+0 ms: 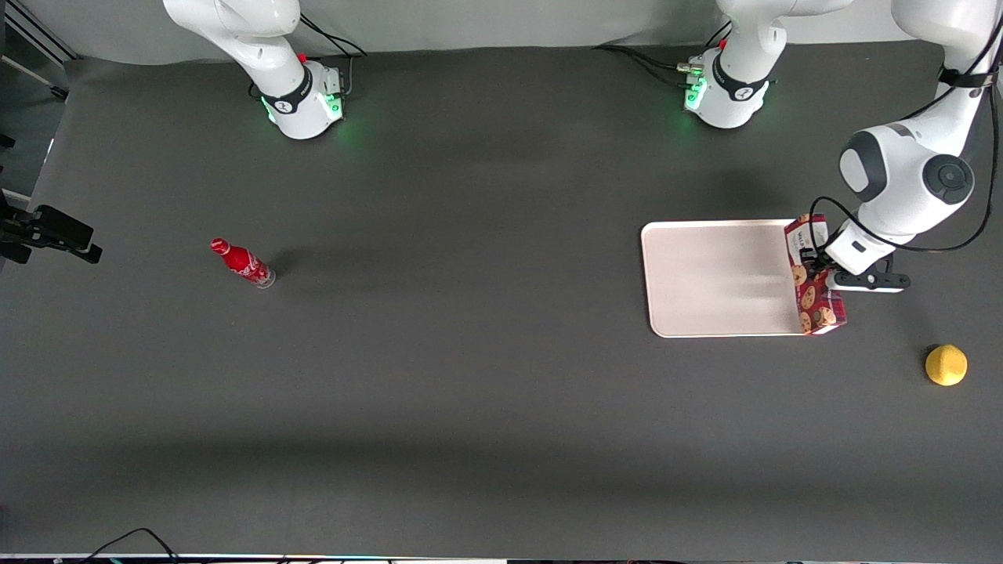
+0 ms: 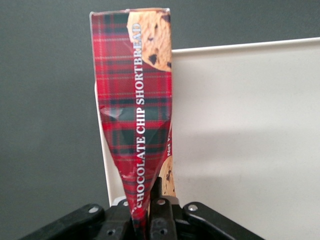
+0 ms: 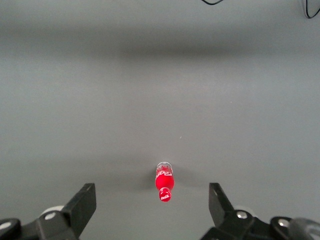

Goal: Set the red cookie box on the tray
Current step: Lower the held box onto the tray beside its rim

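The dark grey table (image 1: 470, 376) fills nearly the whole front view. On it, in the right half of that frame, lies the cream-white tray (image 1: 713, 278), a flat rectangle with rounded corners and a low rim; the left wrist view shows its pale floor (image 2: 250, 140) bare and lit.

The working arm (image 1: 909, 172) comes down from the upper right corner of the front view, its white joints bending toward the tray's edge at the working arm's end of the table.

The red cookie box (image 1: 815, 274) hangs over that edge of the tray, a long tartan carton with cookie pictures, its white label panel at the end farther from the front camera. In the left wrist view the red cookie box (image 2: 137, 125) reads "CHOCOLATE CHIP SHORTBREAD" along its narrow side, and its wall is dented where it is pinched.

The gripper (image 1: 819, 270) sits at the box's middle in the front view; in the wrist view the gripper (image 2: 146, 217) has its black fingers (image 2: 162, 220) clamped tight on the carton.

A yellow lemon (image 1: 946, 365) rests at the lower right of the front view, well apart from the tray.

A small red bottle (image 1: 243, 263) lies toward the parked arm's end, at left of frame.
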`<state>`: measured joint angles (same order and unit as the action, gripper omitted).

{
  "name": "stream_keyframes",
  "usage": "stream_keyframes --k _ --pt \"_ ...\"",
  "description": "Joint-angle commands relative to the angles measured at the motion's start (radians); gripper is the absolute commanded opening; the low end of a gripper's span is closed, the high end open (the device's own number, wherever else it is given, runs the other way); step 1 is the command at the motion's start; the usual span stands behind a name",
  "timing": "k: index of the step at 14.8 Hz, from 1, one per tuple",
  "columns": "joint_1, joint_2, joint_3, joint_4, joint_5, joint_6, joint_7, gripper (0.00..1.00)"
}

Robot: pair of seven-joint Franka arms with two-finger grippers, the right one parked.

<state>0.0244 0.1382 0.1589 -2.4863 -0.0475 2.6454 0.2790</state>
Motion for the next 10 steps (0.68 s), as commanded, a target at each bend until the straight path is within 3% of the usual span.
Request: stream_keyframes --k 1,5,6,7,8,10 --pt "-0.004 0.003 0.002 -0.037 -0.018 0.056 0.012 0.0" --pt "-0.004 0.014 0.002 -0.033 -0.018 0.056 0.012 0.0" --pt "-0.004 0.015 0.002 -0.031 -0.018 0.056 0.012 0.05" --pt "-0.004 0.015 0.002 -0.029 -0.02 0.056 0.012 0.42" --pt "-0.004 0.014 0.002 -0.028 -0.019 0.056 0.015 0.99" --pt "-0.006 0.014 0.002 -0.022 -0.018 0.051 0.014 1.0"
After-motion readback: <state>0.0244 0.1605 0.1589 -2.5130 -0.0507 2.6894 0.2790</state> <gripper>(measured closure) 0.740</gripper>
